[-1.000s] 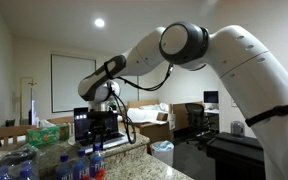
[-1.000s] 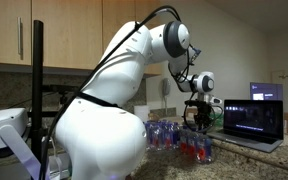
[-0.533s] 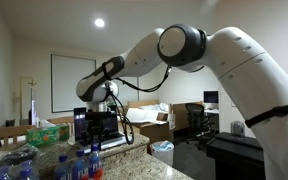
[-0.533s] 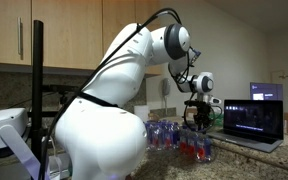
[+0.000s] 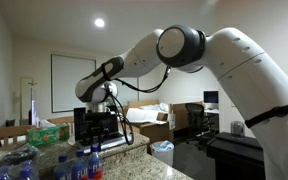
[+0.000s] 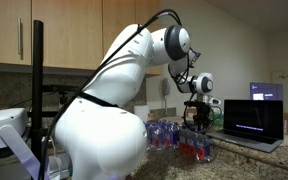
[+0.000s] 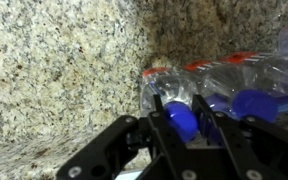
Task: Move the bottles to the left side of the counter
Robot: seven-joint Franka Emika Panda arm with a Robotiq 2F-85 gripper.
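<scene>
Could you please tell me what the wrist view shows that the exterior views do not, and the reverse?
Only the wrist view shows the tool with its fingers flanking one bottle's blue cap; whether they grip it is unclear. Only the exterior views show the white arm, the laptop and the wooden cabinets. Both show the bottles clustered on the granite counter.
</scene>
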